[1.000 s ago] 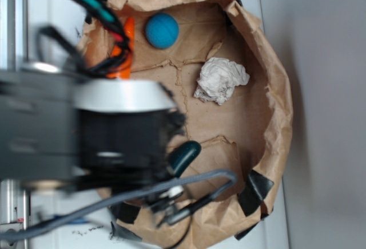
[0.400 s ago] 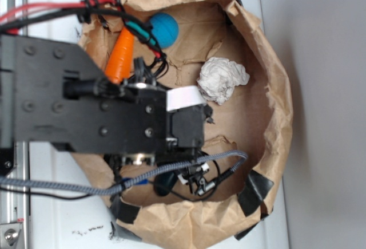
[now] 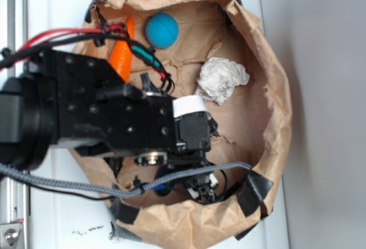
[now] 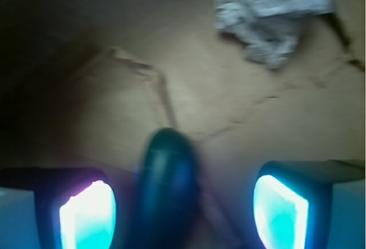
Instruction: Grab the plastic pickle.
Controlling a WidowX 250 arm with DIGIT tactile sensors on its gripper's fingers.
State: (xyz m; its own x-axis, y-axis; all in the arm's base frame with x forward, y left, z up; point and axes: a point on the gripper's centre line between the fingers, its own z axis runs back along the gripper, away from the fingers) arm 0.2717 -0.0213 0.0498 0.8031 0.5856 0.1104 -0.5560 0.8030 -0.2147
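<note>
Gripper jaws spread wide, plastic pickle between them (untouched), no readable writing anywhere

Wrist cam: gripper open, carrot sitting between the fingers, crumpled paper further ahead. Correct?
Not the carrot. The wrist view shows the dark green plastic pickle between the open gripper fingers. The orange carrot lies off beside the blue ball. The crumpled paper is ahead, as stated.
</note>
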